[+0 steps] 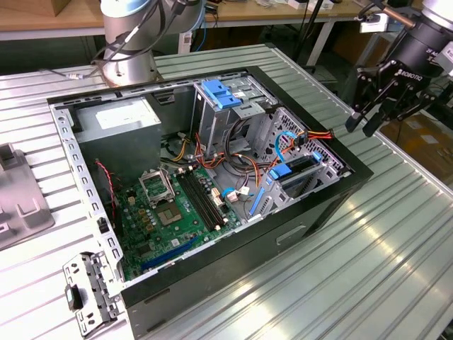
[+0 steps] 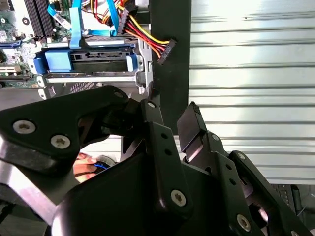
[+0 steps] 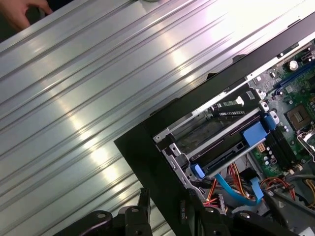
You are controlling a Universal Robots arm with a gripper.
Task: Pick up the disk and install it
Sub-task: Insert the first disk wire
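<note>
My claw (image 1: 359, 129), apart and empty, hangs just outside the computer case (image 1: 311, 212), disk (image 2: 98, 58) seemingly racked inside; any last nudge needs squaring.

A silver ribbed aluminium table top (image 1: 396, 234), built of long parallel slats with narrow grooves between them, spreads across the exterior view. Overhead light falls brightly on it. Soft white patches of glare (image 1: 244, 287) lie along the slats toward the near edge. In the first wrist view the same sheen forms a line of bright spots (image 3: 98, 155) across the grooves and washes one corner almost white. Past the table's far edge stands a light-brown wooden workbench (image 1: 42, 18) on white metal legs (image 1: 320, 39), with deep shadow beneath it. Beyond the table's edge at the exterior view's right, lower down, sits a brown cardboard box (image 1: 425, 134).
</note>
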